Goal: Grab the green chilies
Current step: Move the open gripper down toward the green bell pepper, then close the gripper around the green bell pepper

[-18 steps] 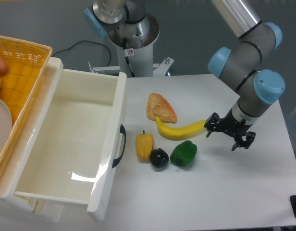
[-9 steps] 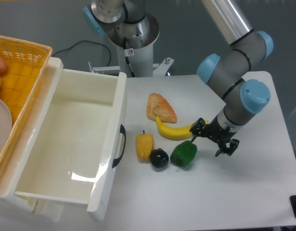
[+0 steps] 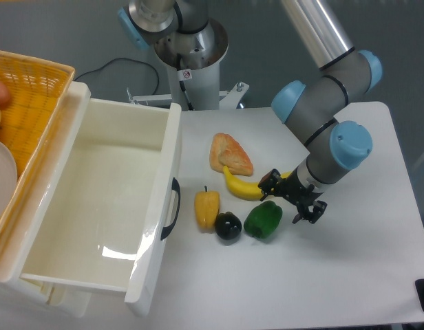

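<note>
The green chilies (image 3: pixel 261 220) are one glossy green, lumpy pepper lying on the white table right of centre. My gripper (image 3: pixel 288 199) is open and empty. It hangs just right of and slightly above the green pepper. One finger (image 3: pixel 269 181) sits over the banana's end, the other finger (image 3: pixel 308 214) is to the pepper's right.
A yellow banana (image 3: pixel 248 188) and a bread piece (image 3: pixel 230 154) lie behind the pepper. A dark round fruit (image 3: pixel 228 225) and a small yellow pepper (image 3: pixel 206 208) lie to its left. A white bin (image 3: pixel 154 206) and an orange basket (image 3: pixel 33 89) stand at the left.
My gripper has moved left and slightly down, from beside the banana's right end to right next to the green pepper. The objects have not moved.
</note>
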`<act>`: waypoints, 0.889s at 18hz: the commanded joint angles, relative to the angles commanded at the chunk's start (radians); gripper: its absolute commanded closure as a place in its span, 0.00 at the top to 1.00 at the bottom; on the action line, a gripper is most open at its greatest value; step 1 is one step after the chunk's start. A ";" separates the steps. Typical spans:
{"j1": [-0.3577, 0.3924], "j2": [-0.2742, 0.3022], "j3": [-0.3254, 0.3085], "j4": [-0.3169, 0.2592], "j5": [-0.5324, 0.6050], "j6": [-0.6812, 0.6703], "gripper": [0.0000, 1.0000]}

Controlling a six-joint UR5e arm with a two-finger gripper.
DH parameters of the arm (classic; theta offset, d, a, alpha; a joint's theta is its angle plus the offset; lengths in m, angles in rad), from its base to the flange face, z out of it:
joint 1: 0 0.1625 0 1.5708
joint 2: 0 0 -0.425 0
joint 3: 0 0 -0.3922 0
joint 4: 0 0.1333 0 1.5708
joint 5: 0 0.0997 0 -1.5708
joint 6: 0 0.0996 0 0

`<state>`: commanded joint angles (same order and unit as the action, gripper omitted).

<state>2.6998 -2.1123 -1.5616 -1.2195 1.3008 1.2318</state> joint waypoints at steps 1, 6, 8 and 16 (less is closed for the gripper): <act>0.000 0.000 0.000 0.003 0.000 0.000 1.00; -0.017 -0.020 -0.002 0.011 0.000 0.000 1.00; -0.017 -0.025 -0.002 0.026 0.000 0.002 1.00; -0.017 -0.029 0.000 0.046 0.006 0.005 0.27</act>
<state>2.6829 -2.1414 -1.5616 -1.1736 1.3069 1.2364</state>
